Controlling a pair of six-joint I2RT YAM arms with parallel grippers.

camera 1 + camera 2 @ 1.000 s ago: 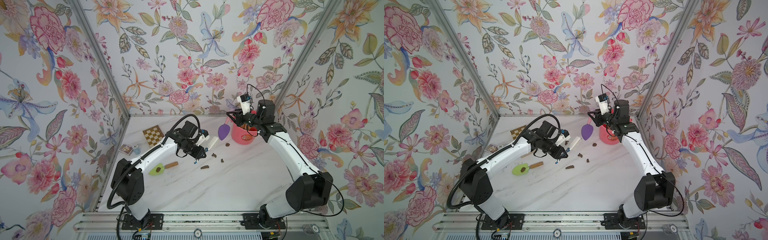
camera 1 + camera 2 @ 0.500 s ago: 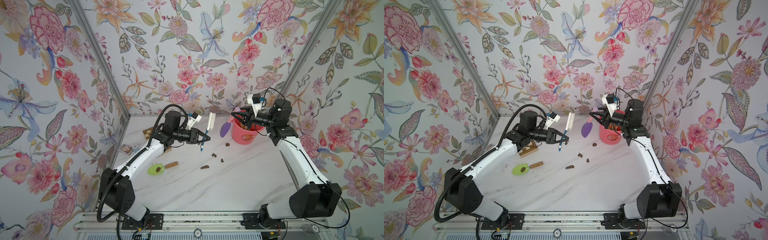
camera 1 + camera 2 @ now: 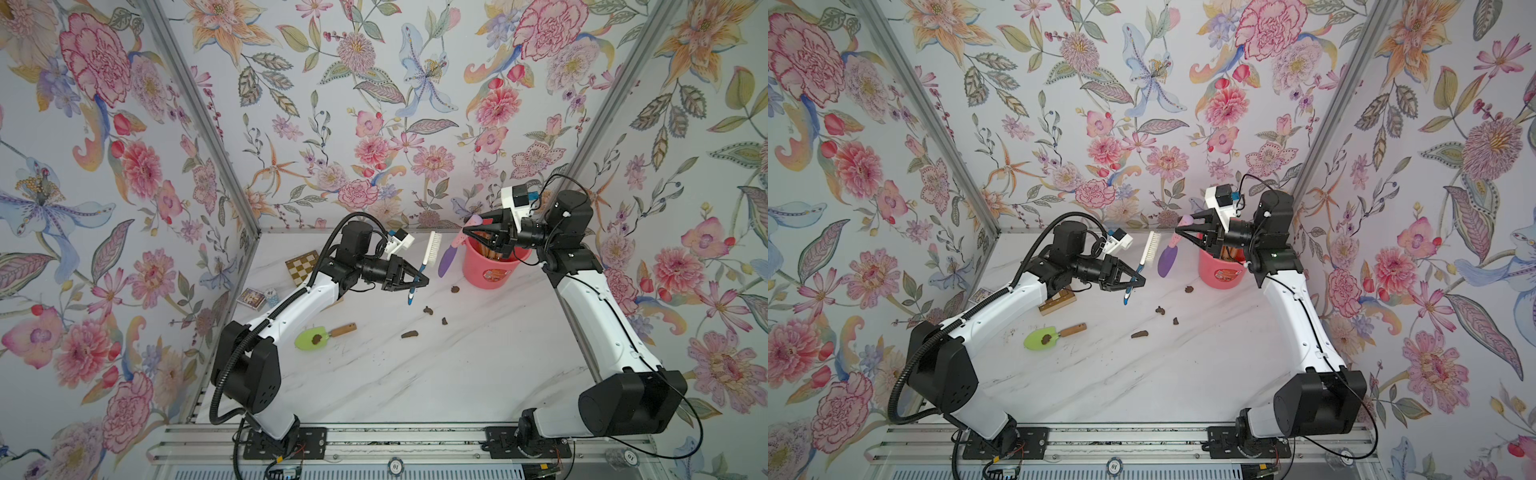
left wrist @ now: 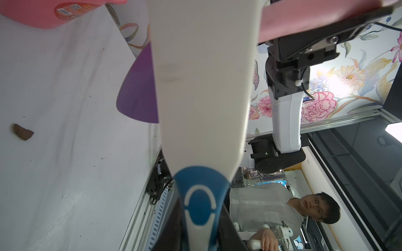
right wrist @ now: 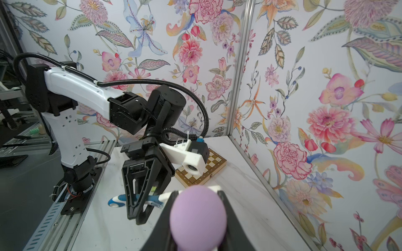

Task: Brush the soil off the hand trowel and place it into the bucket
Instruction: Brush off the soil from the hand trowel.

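- The left gripper is closed tightly on the blue handle of a brush, and the white head of the brush points up and to the far side.
- The right gripper is closed on the handle end of the purple trowel. The blade hangs down in the air, just left of the bucket.
- The brush head is just beside the purple blade; I cannot tell if they touch.
- The bucket stands at the far right of the tabletop.
- Several soil lumps lie on the tabletop, near the bucket.
- A green trowel lies at the left, with one lump on its blade.
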